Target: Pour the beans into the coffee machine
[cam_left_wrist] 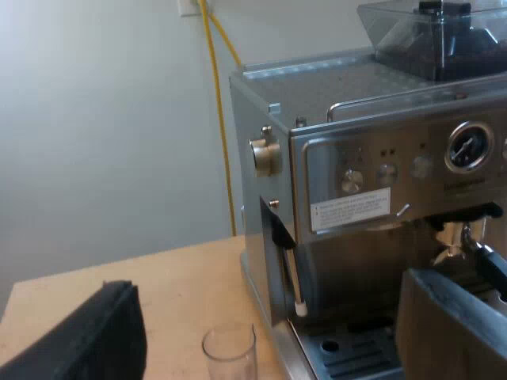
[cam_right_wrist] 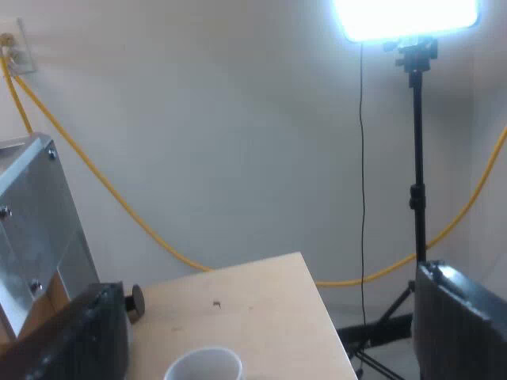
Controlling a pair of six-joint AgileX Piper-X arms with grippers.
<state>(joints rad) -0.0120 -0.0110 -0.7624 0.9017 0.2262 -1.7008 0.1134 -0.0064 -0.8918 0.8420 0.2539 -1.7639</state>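
A bright light panel (cam_right_wrist: 405, 17) on a black stand (cam_right_wrist: 417, 158) lights a pale wall (cam_right_wrist: 238, 119) crossed by a yellow cable (cam_right_wrist: 119, 207).

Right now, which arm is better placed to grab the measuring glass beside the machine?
Left, likely: the left claw, open, is lined up on the measuring glass, with the bean hopper ahead.

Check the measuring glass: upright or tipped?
Upright: the measuring glass stands on the table beside the espresso machine, rim up.

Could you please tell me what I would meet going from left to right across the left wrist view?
measuring glass → steam wand → white label → pressure gauge
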